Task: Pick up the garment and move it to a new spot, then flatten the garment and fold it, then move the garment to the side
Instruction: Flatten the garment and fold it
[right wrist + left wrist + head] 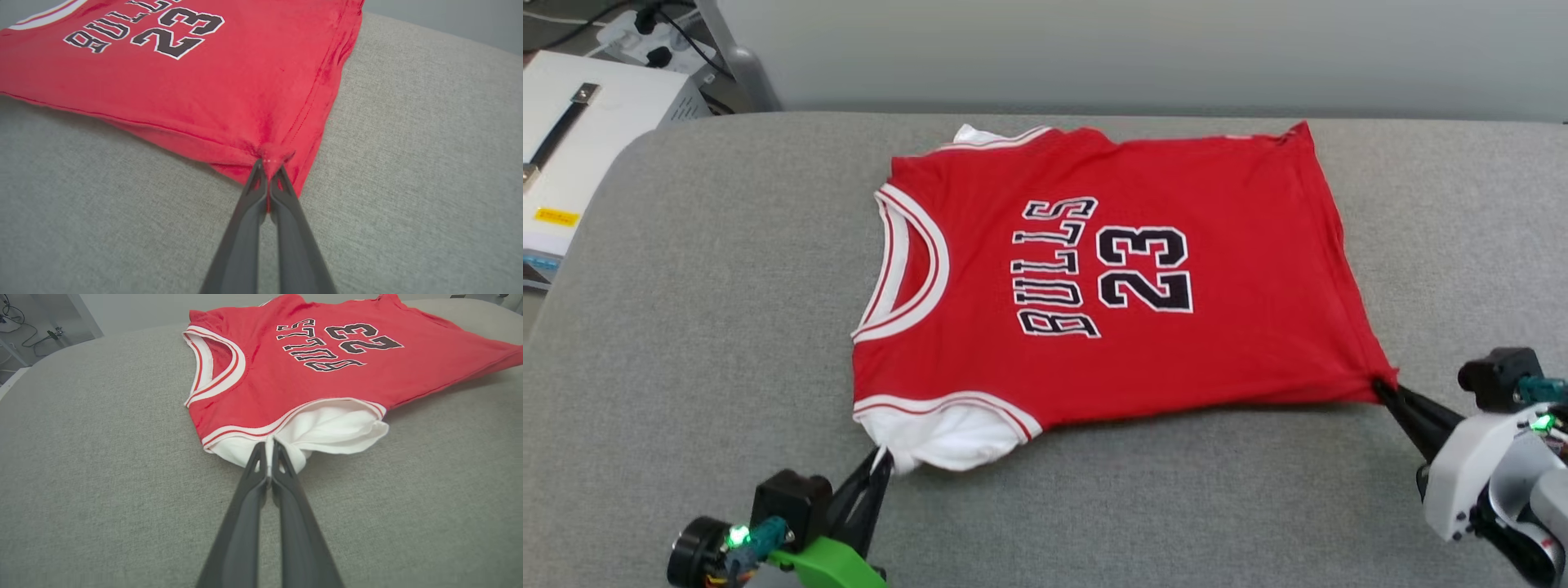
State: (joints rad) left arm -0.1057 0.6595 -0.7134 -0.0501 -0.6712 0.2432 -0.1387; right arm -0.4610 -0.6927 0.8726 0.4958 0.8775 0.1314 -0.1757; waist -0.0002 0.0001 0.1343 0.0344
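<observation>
The garment (1111,278), a red jersey shirt with white sleeves, striped collar and black "BULLS 23", lies face up and spread on the grey padded surface, collar toward the left. My left gripper (880,459) is shut on the near white sleeve (327,428), pinching its edge between the fingertips (261,457). My right gripper (1384,388) is shut on the near red hem corner (271,155), which is bunched and drawn to a point. The near edge of the garment (184,94) is lifted a little off the surface between the two grips.
The grey padded surface (686,343) extends around the shirt, with its rounded corner at the far left. A white box (572,139) with a black strap and cables sits off that corner. A pale wall runs behind.
</observation>
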